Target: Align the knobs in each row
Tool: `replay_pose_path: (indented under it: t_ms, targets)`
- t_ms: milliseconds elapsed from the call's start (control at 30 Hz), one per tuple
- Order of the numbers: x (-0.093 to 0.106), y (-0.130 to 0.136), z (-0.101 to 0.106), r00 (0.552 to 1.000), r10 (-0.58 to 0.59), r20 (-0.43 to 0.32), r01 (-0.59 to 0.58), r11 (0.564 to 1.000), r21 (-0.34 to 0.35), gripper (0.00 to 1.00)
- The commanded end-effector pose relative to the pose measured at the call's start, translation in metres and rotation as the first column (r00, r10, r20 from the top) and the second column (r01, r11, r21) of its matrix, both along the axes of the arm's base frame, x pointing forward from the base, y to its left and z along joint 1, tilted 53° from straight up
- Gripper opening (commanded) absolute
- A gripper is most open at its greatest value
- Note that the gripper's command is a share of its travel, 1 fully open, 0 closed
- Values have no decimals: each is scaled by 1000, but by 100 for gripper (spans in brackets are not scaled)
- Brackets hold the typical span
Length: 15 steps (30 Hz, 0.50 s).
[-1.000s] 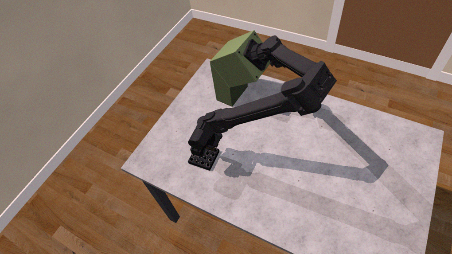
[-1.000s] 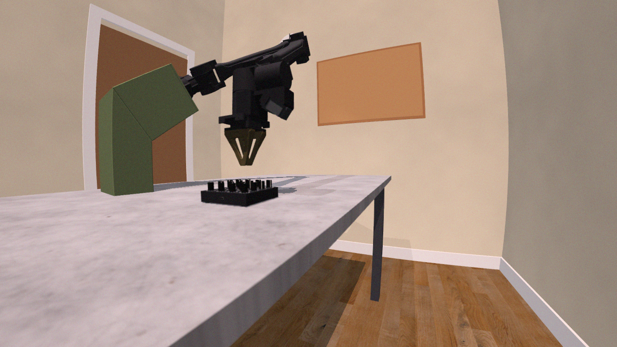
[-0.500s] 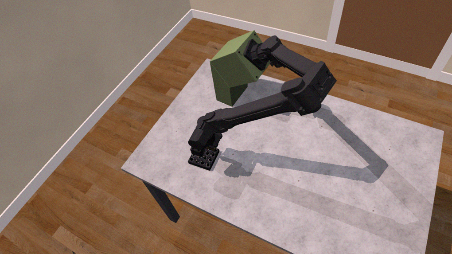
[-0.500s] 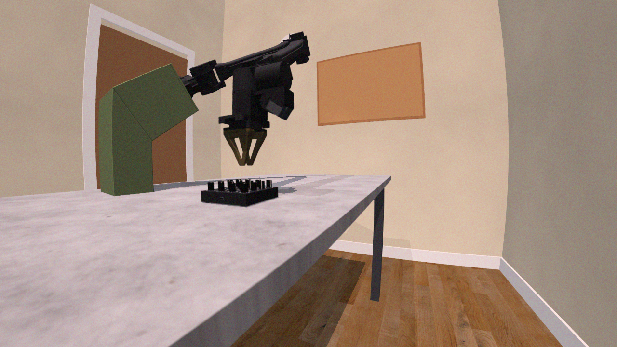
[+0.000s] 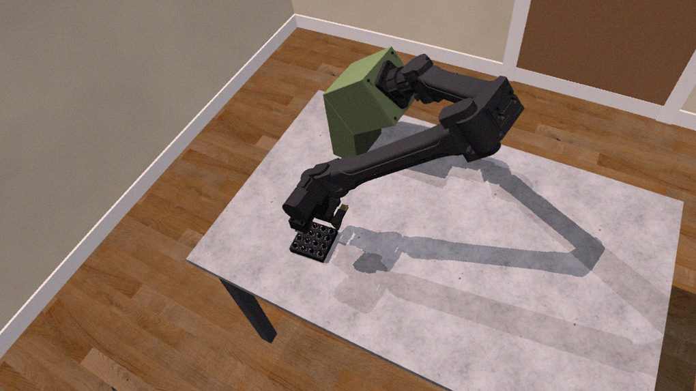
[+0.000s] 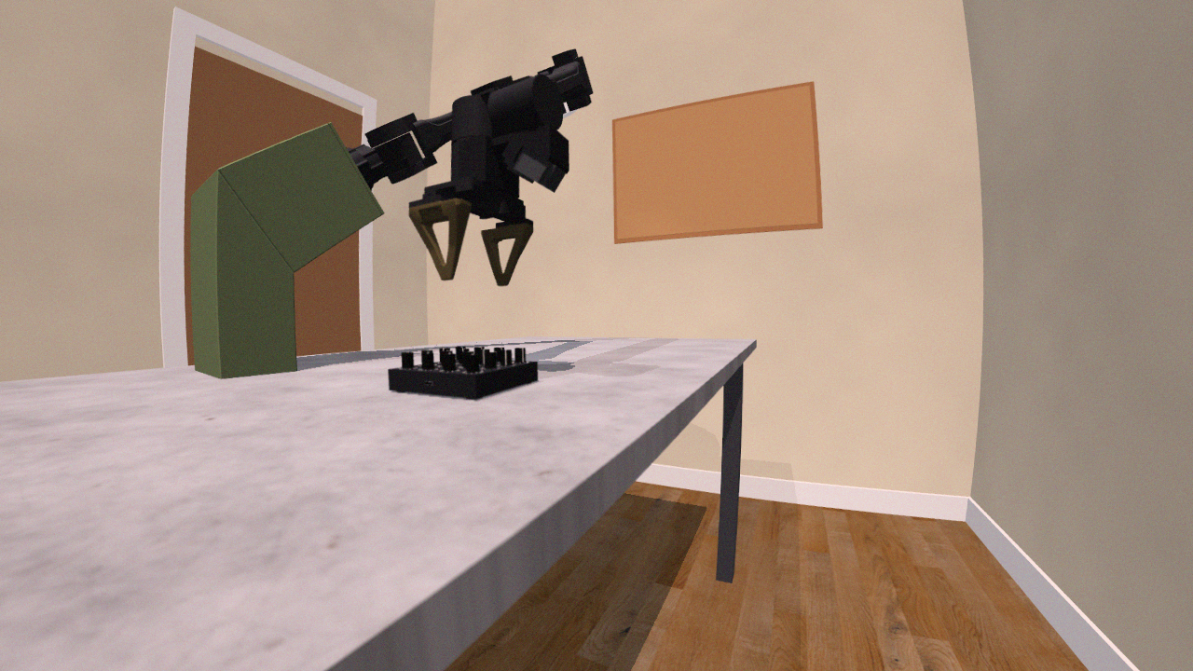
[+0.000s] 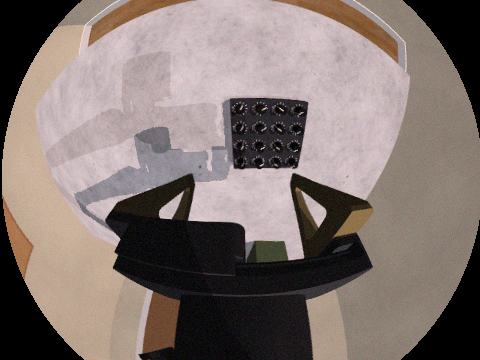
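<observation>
The black knob box (image 5: 311, 242) stands on its feet near the table's left edge, with several small black knobs in four rows. It also shows in the exterior view (image 6: 461, 372) and in the wrist view (image 7: 268, 134). My gripper (image 6: 475, 275) hangs well above the box, with its two tan fingers wide apart and nothing between them. In the wrist view the fingers frame the near side of the box. The knob lines are too small to read.
A green angled block (image 5: 360, 102) stands at the back of the table, and the arm's base joins it. The table's left edge (image 5: 207, 270) lies close to the box. A table leg (image 5: 250, 310) shows below that edge.
</observation>
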<state>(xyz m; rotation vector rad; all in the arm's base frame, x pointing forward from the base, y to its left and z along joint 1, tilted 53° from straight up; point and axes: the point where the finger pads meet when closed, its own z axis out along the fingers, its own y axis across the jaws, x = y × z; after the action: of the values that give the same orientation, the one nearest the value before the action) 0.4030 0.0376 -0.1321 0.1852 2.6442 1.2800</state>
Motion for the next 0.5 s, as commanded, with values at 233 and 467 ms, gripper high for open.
replay_pose_path:
  t_ms: [233, 467]
  targets:
    - [-4, -69, 51, 999, 5, 53, -4, 1000, -23, 100]
    - [-11, -62, 49, 999, 43, 27, -43, 999, -10, 100]
